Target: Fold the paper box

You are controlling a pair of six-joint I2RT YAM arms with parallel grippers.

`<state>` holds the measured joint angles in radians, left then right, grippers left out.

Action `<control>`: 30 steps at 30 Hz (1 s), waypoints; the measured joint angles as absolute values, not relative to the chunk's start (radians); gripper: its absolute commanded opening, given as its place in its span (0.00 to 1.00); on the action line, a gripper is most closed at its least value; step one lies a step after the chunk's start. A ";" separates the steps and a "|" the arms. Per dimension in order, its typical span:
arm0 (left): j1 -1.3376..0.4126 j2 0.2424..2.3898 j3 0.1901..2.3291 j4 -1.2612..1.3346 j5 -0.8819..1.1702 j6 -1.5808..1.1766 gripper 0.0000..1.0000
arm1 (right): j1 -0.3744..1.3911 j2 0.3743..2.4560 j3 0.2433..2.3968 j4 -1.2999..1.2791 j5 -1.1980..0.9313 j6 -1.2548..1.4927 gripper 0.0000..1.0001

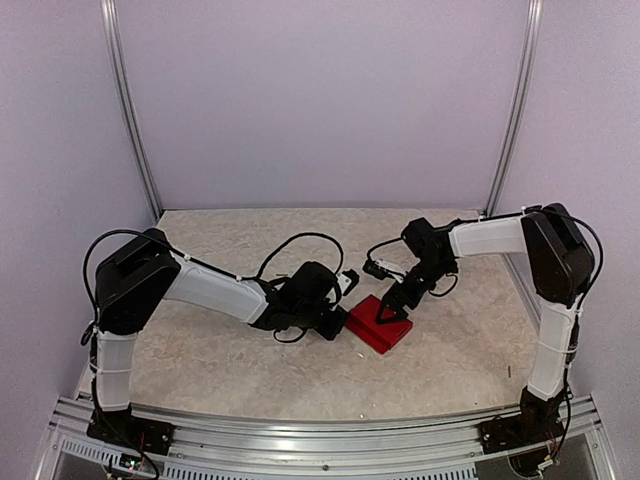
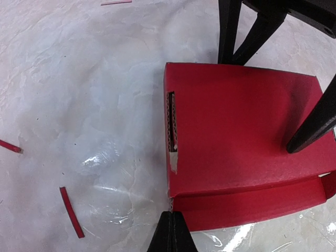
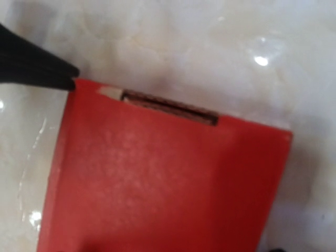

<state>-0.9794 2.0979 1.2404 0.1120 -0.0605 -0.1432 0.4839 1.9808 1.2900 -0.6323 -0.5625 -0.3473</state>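
Paper box [image 2: 241,136] is touched at its left corner by clenched left gripper [image 2: 170,236]; spread right gripper [image 1: 393,308] has one finger on the box top, the other past its edge.

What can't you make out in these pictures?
- Top view: part of the paper box top, covered by the right hand.
- Left wrist view: the box's lower right corner, cut off by the picture edge.
- Right wrist view: blurred; the box's lower part runs off the bottom edge.
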 measured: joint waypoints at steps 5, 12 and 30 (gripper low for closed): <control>-0.966 2.107 1.267 0.083 -0.061 -0.141 0.00 | 0.495 1.980 1.283 -0.610 -0.554 -0.343 0.80; -0.946 2.125 1.315 0.035 -0.062 -0.138 0.01 | 0.502 1.977 1.277 -0.594 -0.536 -0.331 0.77; -0.930 2.154 1.359 0.015 -0.083 -0.127 0.08 | 0.515 1.974 1.269 -0.566 -0.479 -0.277 0.73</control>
